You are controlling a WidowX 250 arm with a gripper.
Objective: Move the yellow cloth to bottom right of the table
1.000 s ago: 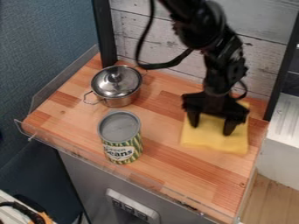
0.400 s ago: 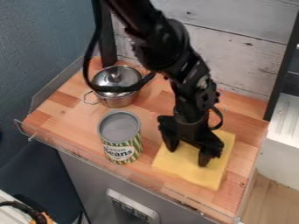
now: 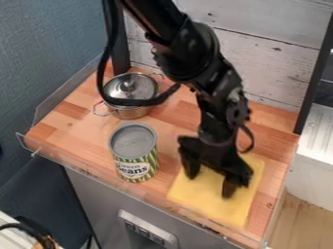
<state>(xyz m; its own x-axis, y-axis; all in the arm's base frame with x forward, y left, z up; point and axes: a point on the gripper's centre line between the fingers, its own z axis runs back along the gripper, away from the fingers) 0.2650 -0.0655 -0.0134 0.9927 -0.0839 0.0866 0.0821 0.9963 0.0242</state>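
The fingers (image 3: 231,187) are released and spread apart, pointing down with their tips against the yellow cloth (image 3: 208,202), one nearer the can (image 3: 133,155) and the other farther to its right. The cloth lies flat under them, to the right of the can and reaching lower in the view, toward the front edge of the counter (image 3: 71,121); it is near the can but apart from it. Above the fingers, the black arm (image 3: 195,53) slants up and back, passing behind and to the right of the can to the top edge of the view. A black cable (image 3: 143,101) loops from it, crossing in front of the pot (image 3: 133,114), which stands upright behind the can with its metal lid (image 3: 123,86) on. The can itself is upright, its grey top facing up and green and yellow stripes around its side. A clear rim (image 3: 98,177) runs along the counter's front, in front of the can, above a grey cabinet (image 3: 98,199) with a socket strip (image 3: 146,231). Farther out, a white plank wall (image 3: 260,58) rises behind the can and a blue wall (image 3: 52,48) to its left, while a white unit (image 3: 319,165) stands well to its right
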